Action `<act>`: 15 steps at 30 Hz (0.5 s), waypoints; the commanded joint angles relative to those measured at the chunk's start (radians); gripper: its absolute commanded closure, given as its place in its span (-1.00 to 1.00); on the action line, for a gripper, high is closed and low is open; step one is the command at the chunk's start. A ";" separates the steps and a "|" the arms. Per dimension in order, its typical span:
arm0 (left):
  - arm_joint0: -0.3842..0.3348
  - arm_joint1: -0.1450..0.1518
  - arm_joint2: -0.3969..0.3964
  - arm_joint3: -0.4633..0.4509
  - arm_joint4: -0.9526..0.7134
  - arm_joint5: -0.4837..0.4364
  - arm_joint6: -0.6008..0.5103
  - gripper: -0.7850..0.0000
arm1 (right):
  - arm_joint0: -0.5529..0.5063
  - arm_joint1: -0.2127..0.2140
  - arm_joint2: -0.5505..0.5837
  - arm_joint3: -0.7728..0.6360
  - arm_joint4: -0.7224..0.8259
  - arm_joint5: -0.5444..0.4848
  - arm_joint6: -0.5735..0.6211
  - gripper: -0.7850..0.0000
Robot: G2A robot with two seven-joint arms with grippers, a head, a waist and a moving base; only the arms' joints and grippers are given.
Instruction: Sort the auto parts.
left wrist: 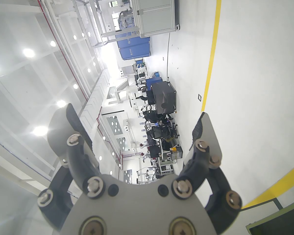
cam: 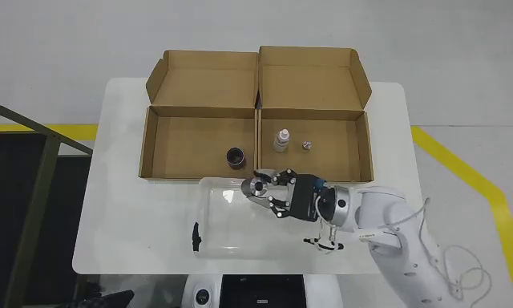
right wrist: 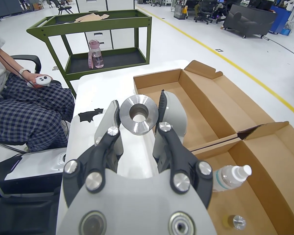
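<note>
My right gripper (right wrist: pixel 139 113) is shut on a silver metal ring (right wrist: pixel 138 113) with a centre hole, held above the clear tray (cam: pixel 224 224) near the front wall of the cardboard boxes; the same right gripper (cam: pixel 258 188) shows from above. The left box (cam: pixel 160 147) holds a dark round part (cam: pixel 235 156). A small white bottle (cam: pixel 280 139) and a small metal part (cam: pixel 305 144) lie in the right box (cam: pixel 361 147); the wrist camera shows that bottle (right wrist: pixel 231 174) and metal part (right wrist: pixel 236 222). My left gripper (left wrist: pixel 137 121) is open, off the table, pointing into the room.
A flat black part (cam: pixel 195 236) lies at the clear tray's left end, also black part (right wrist: pixel 89 115). Both boxes have lids folded open at the back. A green cart (right wrist: pixel 98 25) stands beyond the table's left side. A seated person holds a white controller (right wrist: pixel 41 80) there.
</note>
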 commanded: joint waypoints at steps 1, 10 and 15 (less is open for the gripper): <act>0.000 0.000 0.000 0.000 0.000 0.000 0.000 -1.00 | 0.002 0.001 0.001 0.000 0.003 0.000 0.002 1.00; 0.000 0.000 0.000 0.000 0.000 0.000 0.000 -1.00 | 0.018 0.003 -0.016 0.016 -0.001 0.016 0.016 1.00; 0.000 0.000 0.000 0.000 0.000 0.000 0.000 -1.00 | 0.055 -0.004 -0.058 0.062 -0.021 0.030 0.007 1.00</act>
